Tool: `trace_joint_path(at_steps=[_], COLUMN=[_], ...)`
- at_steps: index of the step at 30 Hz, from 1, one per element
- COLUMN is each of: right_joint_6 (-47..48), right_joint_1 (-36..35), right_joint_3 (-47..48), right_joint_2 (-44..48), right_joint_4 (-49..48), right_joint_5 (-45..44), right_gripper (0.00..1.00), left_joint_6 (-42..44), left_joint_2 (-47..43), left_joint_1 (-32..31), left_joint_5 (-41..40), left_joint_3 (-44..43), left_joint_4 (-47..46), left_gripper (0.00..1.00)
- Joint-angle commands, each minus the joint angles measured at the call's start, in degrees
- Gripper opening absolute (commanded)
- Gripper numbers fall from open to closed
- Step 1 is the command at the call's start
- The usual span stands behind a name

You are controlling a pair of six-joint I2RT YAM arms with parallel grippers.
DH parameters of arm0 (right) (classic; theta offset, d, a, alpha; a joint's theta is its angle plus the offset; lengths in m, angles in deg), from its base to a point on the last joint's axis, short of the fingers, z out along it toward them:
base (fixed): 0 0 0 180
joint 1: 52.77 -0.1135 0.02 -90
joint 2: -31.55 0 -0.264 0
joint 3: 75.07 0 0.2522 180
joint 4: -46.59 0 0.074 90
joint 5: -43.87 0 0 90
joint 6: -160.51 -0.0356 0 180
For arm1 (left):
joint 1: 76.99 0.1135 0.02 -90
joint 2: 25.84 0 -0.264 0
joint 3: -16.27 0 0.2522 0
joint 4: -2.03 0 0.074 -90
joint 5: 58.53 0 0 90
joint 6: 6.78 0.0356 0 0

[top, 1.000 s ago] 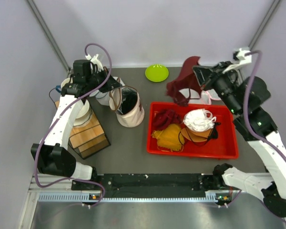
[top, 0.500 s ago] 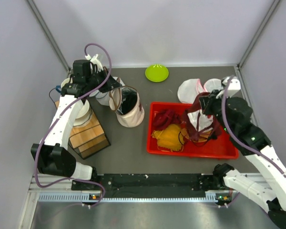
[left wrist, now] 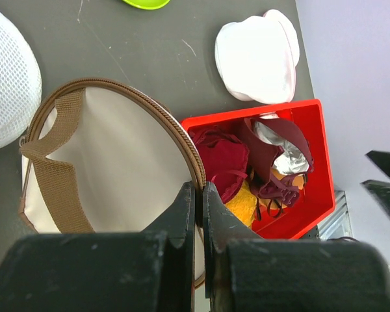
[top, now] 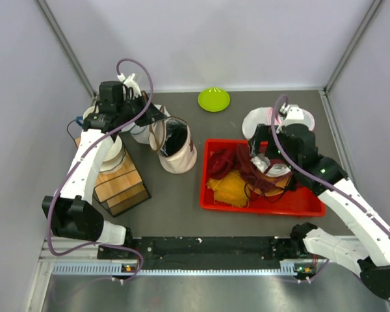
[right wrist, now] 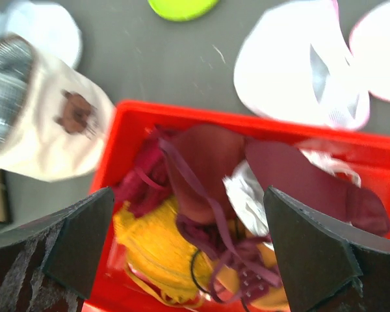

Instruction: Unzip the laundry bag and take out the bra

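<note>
Laundry bag [top: 181,156] stands mouth-up, long axis leaning toward 11 o'clock; left hand [left wrist: 198,188] pinches its rim, right hand [right wrist: 196,242] spread wide.

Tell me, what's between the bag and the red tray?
Nothing, just bare table between the bag and the tray, shown in the top view.

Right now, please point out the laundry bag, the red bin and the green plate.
laundry bag [top: 181,158], top view, on its beige side wall.
red bin [top: 260,208], top view, on its near rim.
green plate [top: 214,99], top view, on its centre.
</note>
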Motion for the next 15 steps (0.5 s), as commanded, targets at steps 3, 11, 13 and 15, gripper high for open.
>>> trace_joint_path(at_steps=[3, 11, 13, 15], right_joint_6=[-0.32, -5.14, -6.47, -7.17], right_joint_1=[-0.88, -8.44, -9.23, -10.55], right_joint_3=[12.26, 23.45, 23.97, 24.76], right_joint_2=[-6.76, -26.43, -28.91, -31.9], right_joint_4=[-11.46, -20.33, -24.03, -25.87], right_joint_5=[8.82, 25.84, 28.16, 28.51], right_gripper=[0.99, 0.99, 0.95, 0.76], left_joint_6=[2.33, 4.88, 5.06, 4.09], left_joint_2=[-0.61, -0.88, -0.61, -0.53], left_joint_1=[0.48, 1.88, 2.59, 2.94], left_joint_5=[3.12, 8.92, 11.12, 13.48], left_joint_3=[-2.88, -3.5, -3.24, -2.45], left_joint_4=[-0.13, 1.63, 1.28, 0.4], left_gripper=[0.0, 0.0, 0.0, 0.0])
